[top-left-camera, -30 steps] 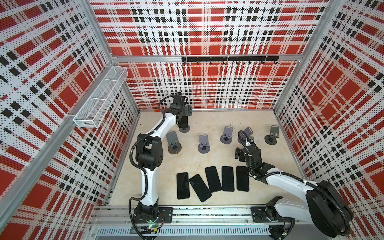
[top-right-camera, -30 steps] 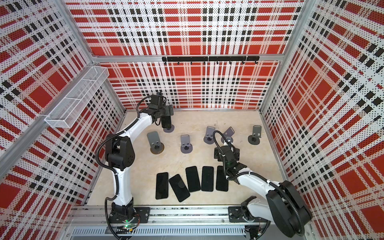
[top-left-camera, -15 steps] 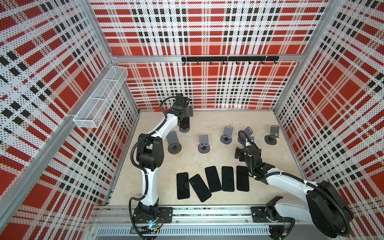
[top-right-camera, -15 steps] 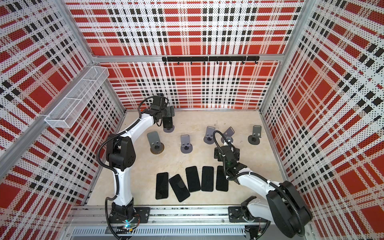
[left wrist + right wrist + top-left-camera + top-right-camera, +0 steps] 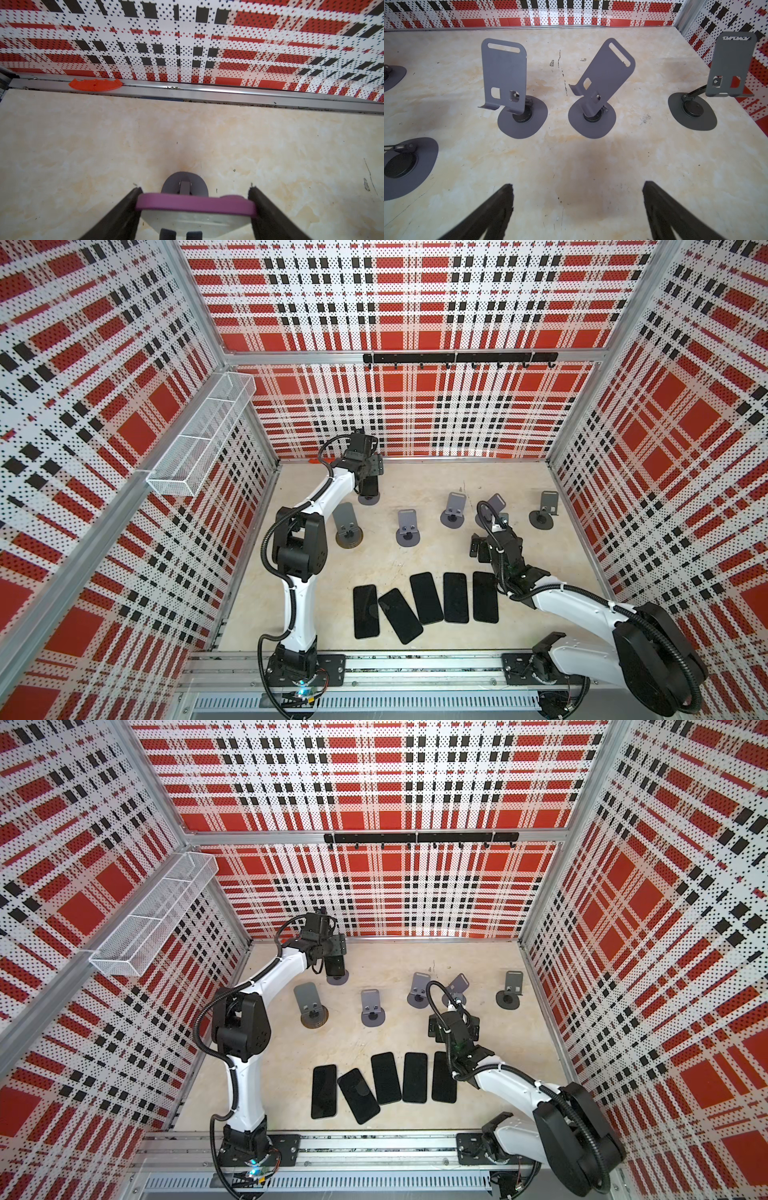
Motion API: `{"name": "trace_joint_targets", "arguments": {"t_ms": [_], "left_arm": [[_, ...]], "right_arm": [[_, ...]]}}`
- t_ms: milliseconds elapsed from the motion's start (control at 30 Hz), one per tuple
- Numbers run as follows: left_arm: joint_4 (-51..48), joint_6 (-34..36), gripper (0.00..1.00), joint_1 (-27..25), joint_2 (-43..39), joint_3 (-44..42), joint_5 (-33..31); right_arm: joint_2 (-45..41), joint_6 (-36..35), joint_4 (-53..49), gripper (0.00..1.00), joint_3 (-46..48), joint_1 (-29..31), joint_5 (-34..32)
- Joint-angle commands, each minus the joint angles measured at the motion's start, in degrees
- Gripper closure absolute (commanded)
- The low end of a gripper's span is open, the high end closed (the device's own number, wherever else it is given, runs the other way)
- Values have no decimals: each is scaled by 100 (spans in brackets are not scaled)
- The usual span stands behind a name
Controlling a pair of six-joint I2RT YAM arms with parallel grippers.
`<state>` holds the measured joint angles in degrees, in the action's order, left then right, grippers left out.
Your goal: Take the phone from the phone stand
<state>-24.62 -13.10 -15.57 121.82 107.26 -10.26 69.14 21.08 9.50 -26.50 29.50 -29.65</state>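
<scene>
**Left tool clamped on the phone at the back-left stand**

Plaid perforated walls (image 5: pixel 415 302) box in the beige marbled counter (image 5: pixel 415 485); a wire basket (image 5: pixel 199 435) hangs on the left-hand wall and a black hook rail (image 5: pixel 457 358) runs along the back one; the left arm (image 5: pixel 328 489) stretches to the counter's back left corner, while the right arm (image 5: pixel 573 601) bends low over the middle right. Five black phones (image 5: pixel 426 597) lie flat in a row on the near part of the counter, the second from the left askew; five grey stands (image 5: pixel 453 510) stand bare across the middle. The phone (image 5: pixel 195 204), in a purple case, sits on the phone stand (image 5: pixel 185 184) nearest the back wall, apart from the others; the left tool (image 5: pixel 195 190) pinches it, one finger against each side edge of the case. The right tool (image 5: pixel 577 185) is spread wide over bare counter, holding nothing, short of two bare stands. A small orange piece (image 5: pixel 95 84) lies on the metal rail at the foot of the back wall.
</scene>
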Motion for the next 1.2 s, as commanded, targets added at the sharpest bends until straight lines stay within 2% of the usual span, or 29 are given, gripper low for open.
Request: {"name": "trace_joint_targets", "arguments": {"t_ms": [0, 233, 800, 967, 1167], "left_arm": [[-12, -28, 18, 49, -53, -82, 119], [-16, -54, 14, 64, -70, -117, 99], [-3, -43, 16, 82, -40, -188, 137], [-1, -23, 22, 83, -35, -162, 166], [8, -28, 24, 97, -14, -153, 137]], "right_arm": [[-85, -8, 40, 0, -22, -17, -76], [-112, -8, 40, 0, -21, -13, -78], [-182, -16, 30, 0, 3, -13, -73], [-182, -23, 34, 0, -3, -15, -81], [-217, -24, 23, 0, -1, -14, -77]]}}
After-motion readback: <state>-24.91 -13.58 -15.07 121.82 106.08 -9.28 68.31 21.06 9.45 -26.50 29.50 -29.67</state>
